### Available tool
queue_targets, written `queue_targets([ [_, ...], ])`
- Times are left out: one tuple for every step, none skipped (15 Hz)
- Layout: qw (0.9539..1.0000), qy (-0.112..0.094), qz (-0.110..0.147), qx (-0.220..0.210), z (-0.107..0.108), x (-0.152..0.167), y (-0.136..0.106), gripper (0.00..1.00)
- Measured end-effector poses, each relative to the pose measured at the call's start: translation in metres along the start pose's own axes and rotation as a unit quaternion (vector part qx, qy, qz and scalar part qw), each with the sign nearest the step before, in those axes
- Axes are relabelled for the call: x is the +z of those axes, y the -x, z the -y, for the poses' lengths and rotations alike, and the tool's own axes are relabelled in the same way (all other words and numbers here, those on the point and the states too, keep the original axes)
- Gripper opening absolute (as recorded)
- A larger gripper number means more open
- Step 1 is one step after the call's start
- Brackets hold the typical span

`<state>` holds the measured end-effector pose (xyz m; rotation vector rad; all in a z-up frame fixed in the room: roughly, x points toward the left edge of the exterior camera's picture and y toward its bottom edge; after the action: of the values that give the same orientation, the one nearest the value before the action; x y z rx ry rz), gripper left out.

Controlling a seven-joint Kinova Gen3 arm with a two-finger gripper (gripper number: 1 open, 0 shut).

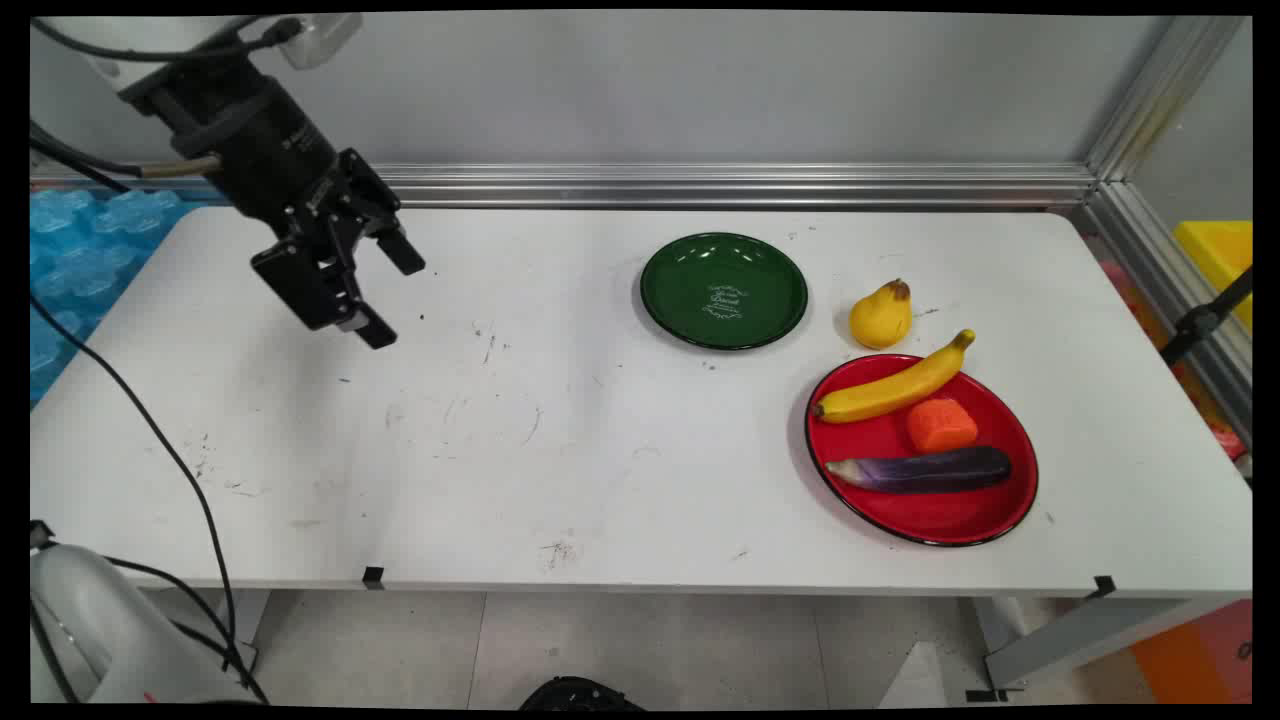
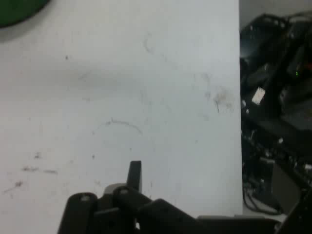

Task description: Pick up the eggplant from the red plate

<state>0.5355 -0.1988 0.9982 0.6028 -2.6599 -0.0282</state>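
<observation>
Gripper [image 1: 390,300] hangs above bare table [image 1: 500,450], far left of the red plate [image 1: 940,525], holding nothing; I read its jaws as parted, two fingers spread in the main view. The hand view shows scuffed tabletop and a sliver of the green plate [image 2: 19,9] at its upper left corner.

On the red plate lie a banana [image 1: 890,390], an orange carrot piece [image 1: 941,424] and a purple eggplant [image 1: 925,470]. A yellow pear [image 1: 881,316] stands just beyond that plate's far rim, apart from it. The green plate sits up-left of the red one, empty.

I judge the produce light, smooth, possibly slippery; each is best gripped across its middle.
</observation>
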Motion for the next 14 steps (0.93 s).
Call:
queue_targets([
  [1.0,-0.001,-0.006,-0.004,0.0,0.002,-0.002,1.0],
  [0.9999,-0.001,-0.011,-0.007,0.0,0.005,-0.006,1.0],
  [0.9998,-0.002,-0.018,-0.01,-0.001,0.009,-0.01,1.0],
  [0.9996,-0.002,-0.025,-0.012,-0.002,0.014,-0.017,1.0],
  [0.9994,-0.003,-0.033,-0.012,-0.003,0.021,-0.025,1.0],
  [0.9992,-0.003,-0.039,-0.012,-0.004,0.027,-0.032,1.0],
  [0.9988,-0.004,-0.047,-0.012,-0.005,0.034,-0.042,1.0],
  [0.9985,-0.005,-0.054,-0.01,-0.005,0.043,-0.053,1.0],
  [0.9981,-0.006,-0.06,-0.009,-0.006,0.05,-0.063,1.0],
  [0.9978,-0.007,-0.066,-0.007,-0.006,0.058,-0.074,1.0],
  [0.9974,-0.009,-0.071,-0.006,-0.005,0.067,-0.085,1.0],
  [0.9971,-0.011,-0.076,-0.005,-0.005,0.074,-0.095,1.0],
  [0.9967,-0.013,-0.08,-0.004,-0.005,0.083,-0.107,1.0],
  [0.9964,-0.016,-0.083,-0.004,-0.005,0.091,-0.119,1.0],
])
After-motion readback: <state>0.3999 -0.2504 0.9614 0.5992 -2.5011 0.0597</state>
